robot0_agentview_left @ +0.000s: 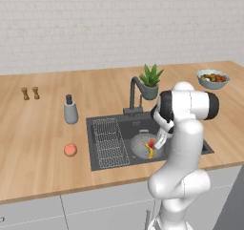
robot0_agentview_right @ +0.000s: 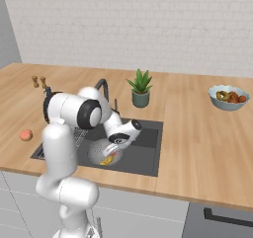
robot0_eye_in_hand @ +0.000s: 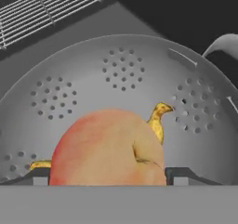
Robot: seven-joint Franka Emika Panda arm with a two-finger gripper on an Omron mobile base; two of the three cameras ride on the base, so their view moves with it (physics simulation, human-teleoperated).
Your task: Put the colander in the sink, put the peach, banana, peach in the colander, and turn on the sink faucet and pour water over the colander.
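Peach point(robot0_eye_in_hand: 106, 148) sits clamped between the gripper point(robot0_eye_in_hand: 108, 175) fingertips, directly above the colander point(robot0_eye_in_hand: 69, 102), with the banana point(robot0_eye_in_hand: 159, 121) lying in the bowl behind it. Colander rests in the sink point(robot0_agentview_left: 190, 150) right of the wire grid rack point(robot0_agentview_left: 109, 142), below the faucet point(robot0_agentview_left: 135, 96). Second peach point(robot0_agentview_left: 70, 150) lies on the wooden counter point(robot0_agentview_left: 38, 143) left of the sink, near the soap dispenser point(robot0_agentview_left: 70, 110).

A light wood worktop point(robot0_agentview_left: 43, 143) is seen running along the wall, with the dark sink point(robot0_agentview_left: 190, 150) set into it. Left on it are a loose peach point(robot0_agentview_left: 70, 150), a grey soap bottle point(robot0_agentview_left: 70, 110), two small brown things point(robot0_agentview_left: 30, 93) that could be shakers, a potted plant point(robot0_agentview_left: 150, 81) and a fruit bowl point(robot0_agentview_left: 212, 78).
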